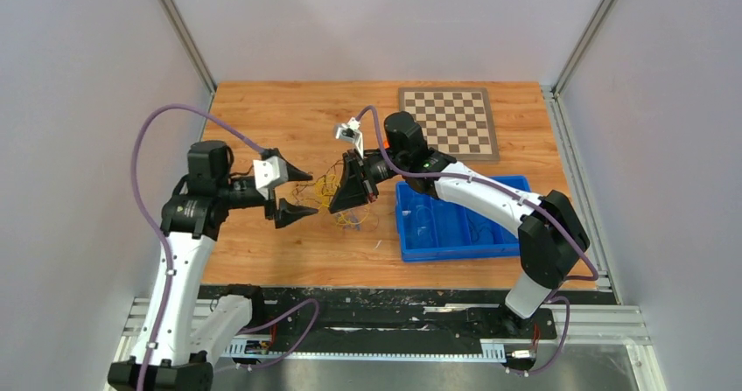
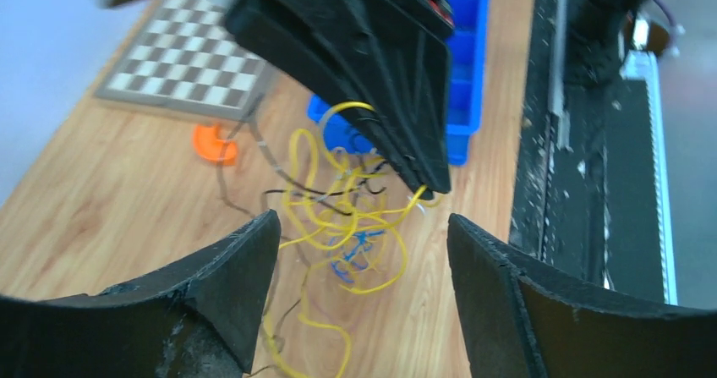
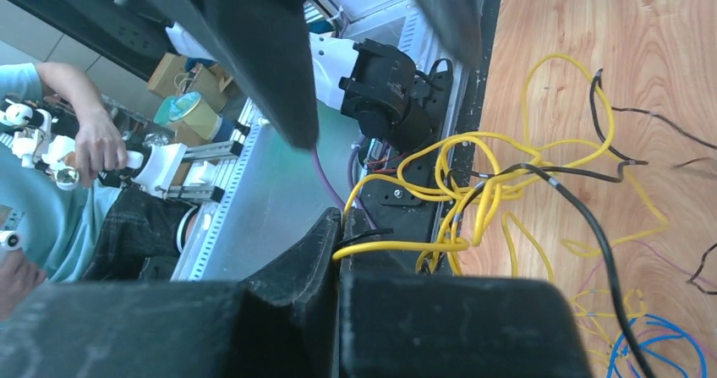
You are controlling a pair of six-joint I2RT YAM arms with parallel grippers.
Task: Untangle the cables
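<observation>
A tangle of thin cables (image 1: 337, 200), yellow, black and blue, lies on the wooden table between my arms. My right gripper (image 1: 357, 190) is shut on a yellow cable (image 3: 397, 245) and a black strand, and lifts part of the bundle. In the left wrist view the yellow loops (image 2: 355, 217) hang below the right gripper's fingertips (image 2: 427, 175), and a blue strand lies on the table beyond them. My left gripper (image 1: 306, 192) is open and empty just left of the tangle, with the cables ahead of its jaws (image 2: 359, 251). A blue strand also lies on the wood in the right wrist view (image 3: 659, 348).
A blue compartment bin (image 1: 455, 220) stands right of the tangle. A chessboard (image 1: 448, 122) lies at the back right. A small orange piece (image 2: 213, 144) lies on the wood near the chessboard. A black rail (image 1: 394, 317) runs along the table's near edge.
</observation>
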